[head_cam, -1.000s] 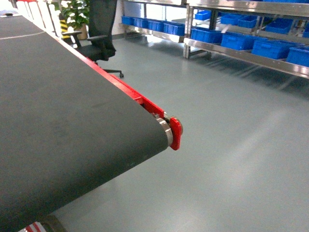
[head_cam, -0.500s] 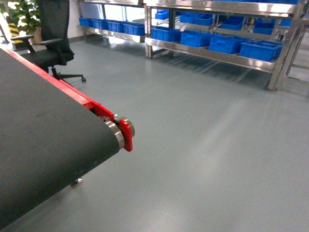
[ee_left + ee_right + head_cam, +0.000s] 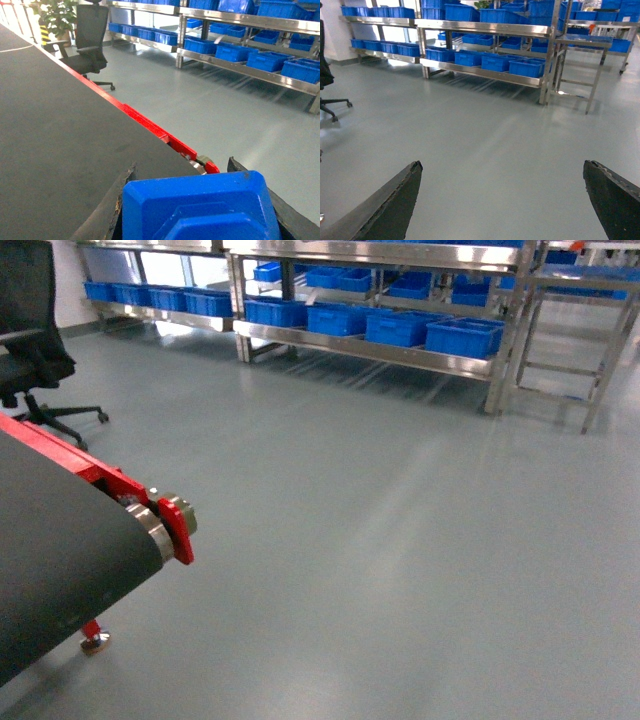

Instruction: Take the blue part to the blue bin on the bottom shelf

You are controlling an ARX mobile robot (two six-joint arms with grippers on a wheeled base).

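In the left wrist view my left gripper (image 3: 182,166) is shut on the blue part (image 3: 200,205), a chunky blue plastic block filling the gap between the two dark fingers. It hangs over the end of the conveyor belt (image 3: 60,130). My right gripper (image 3: 502,165) stands open over bare floor, with nothing between its fingers. Far across the floor the bottom shelf (image 3: 360,348) of a steel rack carries a row of blue bins (image 3: 400,328). The right wrist view shows the bottom shelf (image 3: 485,73) and blue bins (image 3: 495,61) too. Neither gripper shows in the head view.
The black conveyor with its red side rail and end roller (image 3: 165,525) fills the left. A black office chair (image 3: 30,340) stands at far left. A small steel table frame (image 3: 580,350) stands right of the rack. Grey floor (image 3: 400,540) stretches between.
The head view has swung to the right: the conveyor end and chair slid left, and the rack with blue bins moved toward the centre, with the small steel table coming into view.
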